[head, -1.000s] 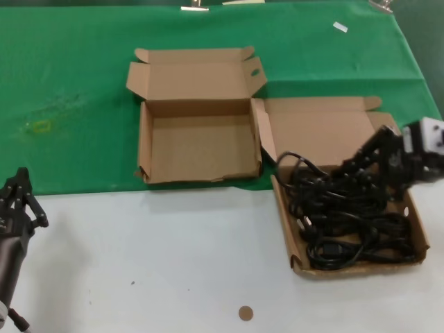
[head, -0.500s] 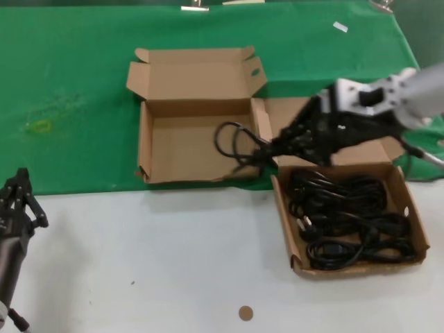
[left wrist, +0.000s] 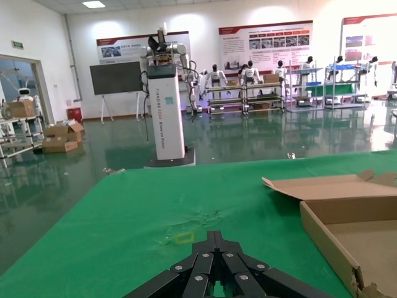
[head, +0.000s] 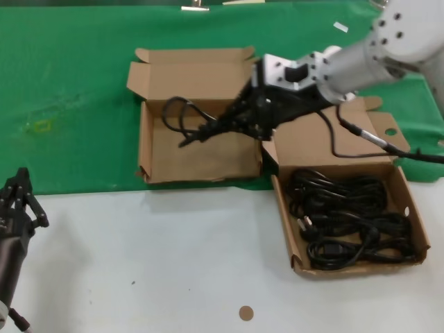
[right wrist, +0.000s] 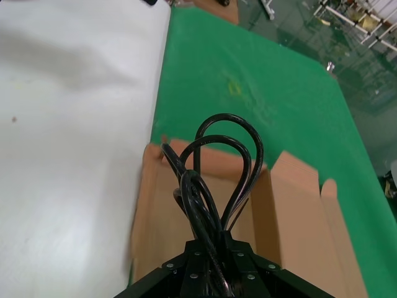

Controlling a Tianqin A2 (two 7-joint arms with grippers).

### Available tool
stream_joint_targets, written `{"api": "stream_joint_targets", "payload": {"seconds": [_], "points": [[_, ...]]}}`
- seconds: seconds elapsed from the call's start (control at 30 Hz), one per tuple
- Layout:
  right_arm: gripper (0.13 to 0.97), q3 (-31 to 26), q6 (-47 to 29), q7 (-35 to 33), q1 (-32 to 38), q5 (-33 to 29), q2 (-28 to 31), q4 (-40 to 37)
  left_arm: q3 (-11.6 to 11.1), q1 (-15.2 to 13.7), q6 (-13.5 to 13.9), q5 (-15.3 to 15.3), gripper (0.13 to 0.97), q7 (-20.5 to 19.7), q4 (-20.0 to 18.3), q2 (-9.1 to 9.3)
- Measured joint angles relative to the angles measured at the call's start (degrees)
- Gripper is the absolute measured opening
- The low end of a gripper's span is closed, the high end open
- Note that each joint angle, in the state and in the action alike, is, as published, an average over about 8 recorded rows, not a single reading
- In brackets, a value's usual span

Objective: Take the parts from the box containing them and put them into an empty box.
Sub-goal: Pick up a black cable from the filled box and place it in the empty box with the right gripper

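Black cord loops point(right wrist: 222, 166) fill the right wrist view, rising straight out of the right end effector point(right wrist: 214, 261) above the floor of the empty box point(right wrist: 291, 230); the head view alone shows the other cords point(head: 347, 218) lying in the straight-walled box point(head: 414, 225), just beside the empty box point(head: 149, 149) on the robot's right. In the head view the right end effector point(head: 218, 127) is closed on the cord bundle point(head: 186, 118), which hangs over the empty box, its long axis running from the end effector toward that box's left side. Parked well apart from the empty box, at the near left of the table point(head: 173, 263), the left end effector point(head: 17, 201) has its fingers together in the left wrist view point(left wrist: 214, 264).
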Motion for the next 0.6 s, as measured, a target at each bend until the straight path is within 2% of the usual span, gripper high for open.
{"api": "stream_joint_targets", "payload": {"seconds": [0.23, 0.6], "points": [[0.179, -0.8, 1.5, 0.2, 1.9, -0.9, -3.6, -3.0, 0.0, 0.0, 0.0, 0.0, 0.144, 0.0, 0.0, 0.0], [0.179, -1.5, 3.6, -1.3, 2.8, -1.9, -5.5, -6.5, 0.0, 0.0, 0.0, 0.0, 0.144, 0.0, 0.0, 0.0]]}}
